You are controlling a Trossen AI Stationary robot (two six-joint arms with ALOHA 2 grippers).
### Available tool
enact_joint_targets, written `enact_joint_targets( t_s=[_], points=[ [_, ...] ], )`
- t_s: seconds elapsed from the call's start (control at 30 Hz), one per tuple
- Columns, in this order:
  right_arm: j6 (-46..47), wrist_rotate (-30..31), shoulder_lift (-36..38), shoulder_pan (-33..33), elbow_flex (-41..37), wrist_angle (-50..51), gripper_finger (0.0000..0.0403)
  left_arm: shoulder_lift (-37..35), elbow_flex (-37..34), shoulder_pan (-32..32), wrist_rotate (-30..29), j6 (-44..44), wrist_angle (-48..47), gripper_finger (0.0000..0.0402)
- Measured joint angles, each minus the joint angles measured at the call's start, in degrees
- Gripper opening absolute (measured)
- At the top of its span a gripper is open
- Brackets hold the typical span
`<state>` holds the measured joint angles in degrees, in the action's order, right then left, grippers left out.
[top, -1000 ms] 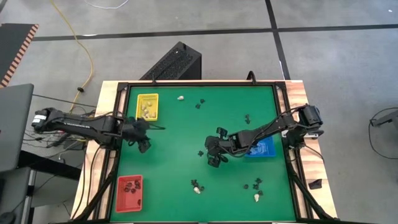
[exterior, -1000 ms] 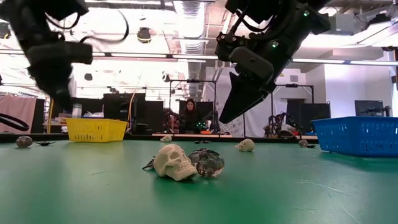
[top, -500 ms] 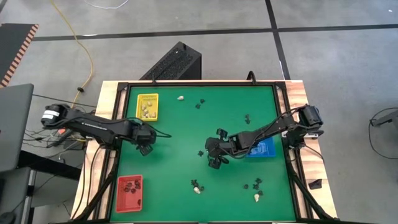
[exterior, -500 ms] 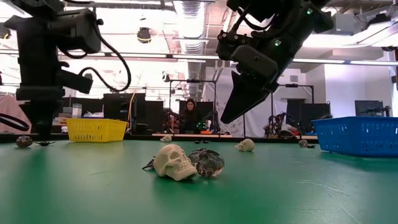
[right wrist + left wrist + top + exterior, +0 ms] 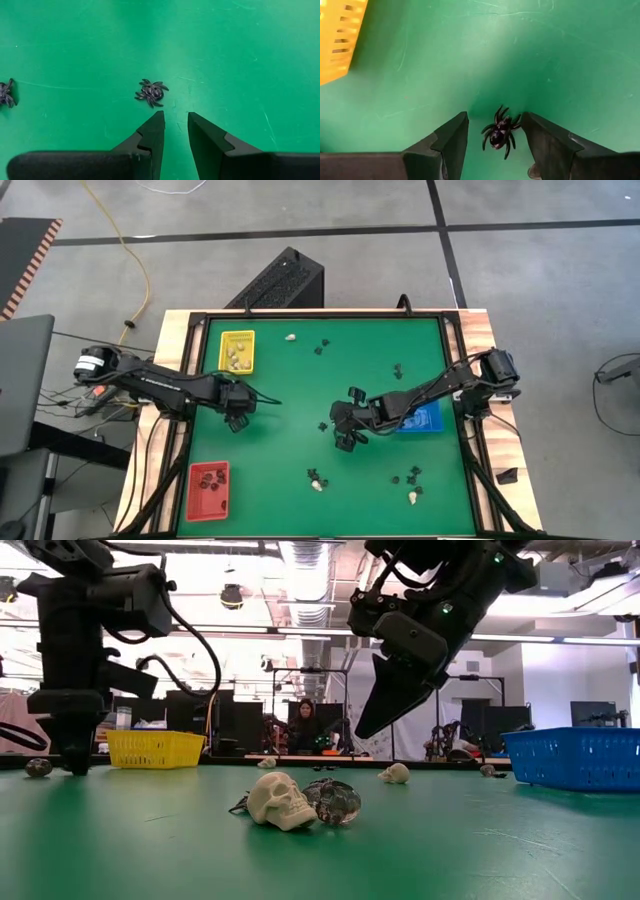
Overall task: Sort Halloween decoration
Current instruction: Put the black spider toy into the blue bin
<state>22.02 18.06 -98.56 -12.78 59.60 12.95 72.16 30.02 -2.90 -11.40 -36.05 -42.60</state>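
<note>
The Halloween decoration lies scattered on the green mat: cream skulls [image 5: 291, 337] and black spiders [image 5: 322, 346]. One black spider [image 5: 500, 134] lies flat on the mat between the open fingers of my left gripper [image 5: 495, 137], which points down at the table's left, its tips [image 5: 75, 762] almost on the mat. The fingers stand on either side of it; touch I cannot tell. My right gripper [image 5: 176, 120] hovers mid-table [image 5: 345, 438], slanting down, its fingers a narrow gap apart with nothing between. Another spider [image 5: 151, 92] lies just ahead of it.
A yellow tray [image 5: 238, 351] with cream pieces stands far left, a red tray [image 5: 208, 490] with black pieces near left, a blue tray [image 5: 428, 420] at the right under my right arm. A cream skull [image 5: 280, 800] and a dark trinket [image 5: 335, 800] lie near the front edge.
My left gripper has come down toward the mat and shifted a little toward the table's middle, tipping more steeply downward, so that its fingers now stand around the black spider. Its gap looks the same. The spider has stayed where it was.
</note>
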Motion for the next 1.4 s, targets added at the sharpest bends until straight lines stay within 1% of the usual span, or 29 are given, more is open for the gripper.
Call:
enact_joint_targets(
  t_s=[0.17,0.27,0.37,0.57,0.67,0.73,0.83,0.9,0.93,1.0,1.1,1.17,1.3,1.4],
  points=[
    [0.00,0.00,0.00,0.01,-0.01,0.03,0.0118,1.70,0.22,0.00,-0.02,0.46,-0.23,0.0185],
    [0.00,0.00,0.00,0.01,-0.01,0.04,0.0118,0.93,-0.12,0.00,0.27,0.77,-0.57,0.0166],
    [0.00,-0.02,0.00,0.00,0.00,0.07,0.0118,-0.41,-0.28,0.00,0.56,0.90,-1.32,0.0127],
    [0.02,-0.07,0.00,0.01,-0.01,0.16,0.0118,-2.81,-0.42,0.05,-0.22,2.72,-1.29,0.0015],
    [0.02,-0.53,0.00,0.00,-0.01,0.94,0.0118,-4.46,-0.44,0.05,-1.08,4.56,-0.54,0.0007],
    [0.14,-1.89,0.14,0.00,0.01,2.78,0.0118,-6.03,-0.25,0.15,-1.36,6.61,-0.05,0.0004],
    [2.63,-2.76,1.55,-0.70,-0.03,7.04,0.0118,-8.78,0.96,0.15,-1.41,9.84,4.47,0.0002],
    [3.81,-1.75,3.33,-1.73,-0.03,9.38,0.0118,-10.57,1.32,0.15,-1.16,12.31,7.51,0.0001],
    [4.01,-0.93,4.29,-2.37,-0.03,10.06,0.0118,-11.30,1.47,0.15,-0.93,13.69,10.72,0.0001],
    [4.13,1.39,6.36,-4.07,-0.03,10.88,0.0118,-12.64,1.51,0.15,-0.35,16.74,20.16,0.0000],
    [4.13,6.05,10.25,-7.35,-0.03,12.27,0.0118,-11.82,0.89,0.15,3.96,21.57,38.32,0.0000],
    [4.64,10.59,13.21,-10.02,-0.03,13.30,0.0118,-9.00,0.84,0.35,9.26,24.23,49.51,0.0000],
    [5.10,21.61,18.13,-16.23,-0.03,13.63,0.0118,-0.50,1.57,1.17,22.47,26.74,67.68,0.0000],
    [5.51,28.54,20.83,-20.92,-0.01,13.44,0.0118,6.28,3.64,2.10,29.90,25.95,76.96,0.0000]
  ],
)
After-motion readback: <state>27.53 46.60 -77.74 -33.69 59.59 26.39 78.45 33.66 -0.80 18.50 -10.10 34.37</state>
